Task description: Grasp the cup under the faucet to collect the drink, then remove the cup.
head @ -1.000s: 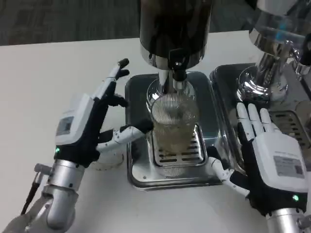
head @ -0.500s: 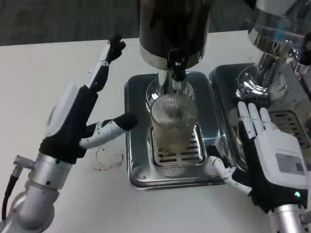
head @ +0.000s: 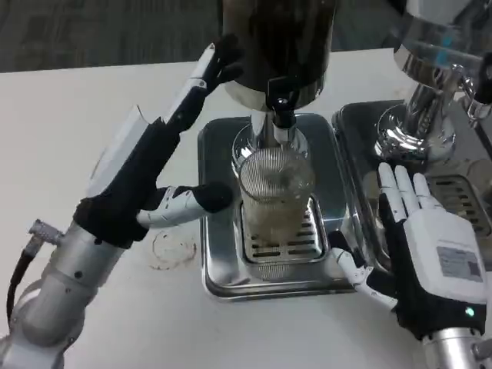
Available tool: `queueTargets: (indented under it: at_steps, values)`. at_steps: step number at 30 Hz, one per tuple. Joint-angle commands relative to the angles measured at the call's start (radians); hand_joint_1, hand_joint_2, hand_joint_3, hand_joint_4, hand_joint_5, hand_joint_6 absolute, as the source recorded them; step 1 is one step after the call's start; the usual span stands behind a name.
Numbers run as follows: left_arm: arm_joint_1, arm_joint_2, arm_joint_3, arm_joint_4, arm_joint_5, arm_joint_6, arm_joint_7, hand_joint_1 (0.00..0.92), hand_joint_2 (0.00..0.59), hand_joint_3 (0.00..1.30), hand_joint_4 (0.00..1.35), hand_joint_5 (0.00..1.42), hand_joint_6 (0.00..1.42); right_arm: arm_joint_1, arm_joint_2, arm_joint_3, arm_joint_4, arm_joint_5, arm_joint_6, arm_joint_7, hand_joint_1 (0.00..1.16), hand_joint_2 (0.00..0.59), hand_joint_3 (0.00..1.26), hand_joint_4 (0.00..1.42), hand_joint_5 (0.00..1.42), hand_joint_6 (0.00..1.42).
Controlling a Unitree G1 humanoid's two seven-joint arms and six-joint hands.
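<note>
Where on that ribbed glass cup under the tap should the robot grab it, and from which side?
Probably around the cup's ribbed middle, from its left, where the open left hand waits beside it. The cup stands upright on the drip tray; the faucet blocks its top, so a sideways wrap looks best.

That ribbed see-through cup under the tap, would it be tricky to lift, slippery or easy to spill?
The cup looks like thin ribbed clear plastic, so it would probably flex if squeezed hard. It seems partly filled with pale drink, so likely bottom-heavy yet apt to slosh if tilted. The ribs may help grip. It stands on the slotted drip tray, which should be steady.
</note>
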Motion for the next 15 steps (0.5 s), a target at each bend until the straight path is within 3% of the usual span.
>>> queueTargets:
  at_steps: [1, 15]
  values:
    - [-0.047, -0.033, 0.01, 0.019, -0.01, 0.009, -0.046, 0.0, 0.0, 0.0, 0.0, 0.12, 0.07, 0.018, 0.01, -0.008, -0.019, -0.008, 0.011, -0.022, 0.34, 0.36, 0.0, 0.0, 0.0, 0.13]
    - [-0.139, -0.084, 0.016, 0.13, 0.041, -0.001, -0.093, 0.0, 0.0, 0.0, 0.0, 0.12, 0.08, 0.037, 0.036, -0.002, -0.023, -0.016, 0.028, -0.048, 0.35, 0.36, 0.0, 0.0, 0.0, 0.14]
